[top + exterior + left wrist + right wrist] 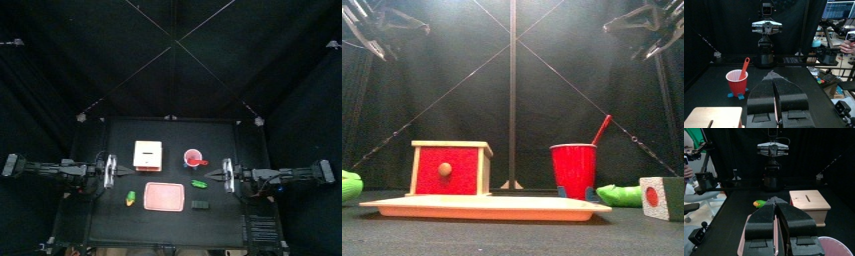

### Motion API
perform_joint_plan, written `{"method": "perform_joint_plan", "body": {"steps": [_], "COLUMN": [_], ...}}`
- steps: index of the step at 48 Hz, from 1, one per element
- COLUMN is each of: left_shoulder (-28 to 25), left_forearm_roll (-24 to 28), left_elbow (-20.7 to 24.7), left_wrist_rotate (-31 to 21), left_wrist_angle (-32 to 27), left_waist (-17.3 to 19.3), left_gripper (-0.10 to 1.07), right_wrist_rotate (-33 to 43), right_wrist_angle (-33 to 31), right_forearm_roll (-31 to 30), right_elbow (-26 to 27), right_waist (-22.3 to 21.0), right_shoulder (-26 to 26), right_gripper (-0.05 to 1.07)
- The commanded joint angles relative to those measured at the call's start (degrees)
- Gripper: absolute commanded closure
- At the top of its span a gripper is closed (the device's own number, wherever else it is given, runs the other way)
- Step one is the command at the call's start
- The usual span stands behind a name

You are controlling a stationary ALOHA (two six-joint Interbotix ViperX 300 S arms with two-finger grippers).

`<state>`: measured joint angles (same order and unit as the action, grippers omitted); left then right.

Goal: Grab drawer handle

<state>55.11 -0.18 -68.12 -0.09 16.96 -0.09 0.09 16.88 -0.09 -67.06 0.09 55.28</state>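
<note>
The drawer (pixel 147 154) is a small cream box left of the table's middle. In the front view the drawer (pixel 449 168) shows a red face with a round wooden handle (pixel 444 169). My left gripper (pixel 118 170) hovers just left of the box, and in the left wrist view the left gripper (pixel 775 75) is shut on nothing, with the drawer's top (pixel 711 118) below and beside it. My right gripper (pixel 225 175) hangs at the table's right side. In its wrist view the right gripper (pixel 776 199) is shut and empty, the drawer (pixel 811 203) ahead of it.
A red cup (pixel 573 170) with a red utensil stands right of the drawer. A flat pink tray (pixel 164 197) lies at the front, between green items (pixel 130 197) (pixel 199 183). A dark block with a white end (pixel 660 197) sits front right. A person's hand (pixel 847 45) shows beyond the curtains.
</note>
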Motion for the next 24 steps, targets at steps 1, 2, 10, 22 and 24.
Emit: {"method": "perform_joint_plan", "body": {"steps": [1, 2, 10, 22, 24], "left_shoulder": [-1.8, -2.0, -3.1, -3.3, -3.2], "left_forearm_roll": [-0.5, -0.5, -0.5, -1.1, -1.4], "left_elbow": [0.4, 0.3, -0.1, -1.3, -1.4], "left_wrist_rotate": [0.0, 0.0, 0.0, -0.2, -0.2], "left_wrist_angle": [2.8, 3.3, 6.5, 8.7, 8.7], "left_waist": [-0.2, -0.2, -0.9, -1.0, -1.1], "left_gripper": [1.04, 1.06, 1.0, 0.98, 0.98], "right_wrist_rotate": [0.3, 0.4, 0.9, 0.9, 0.9], "right_wrist_angle": [0.3, 0.3, 0.5, 2.7, 3.5], "right_forearm_roll": [-0.1, -0.2, 0.2, 0.2, 0.3], "right_elbow": [0.6, 0.7, 1.9, 6.1, 6.8], "right_waist": [-0.7, -0.9, -2.2, -4.0, -4.1], "right_shoulder": [-1.1, -1.3, -4.7, -11.1, -11.8], "right_gripper": [1.01, 1.02, 1.01, 1.01, 1.01]}}
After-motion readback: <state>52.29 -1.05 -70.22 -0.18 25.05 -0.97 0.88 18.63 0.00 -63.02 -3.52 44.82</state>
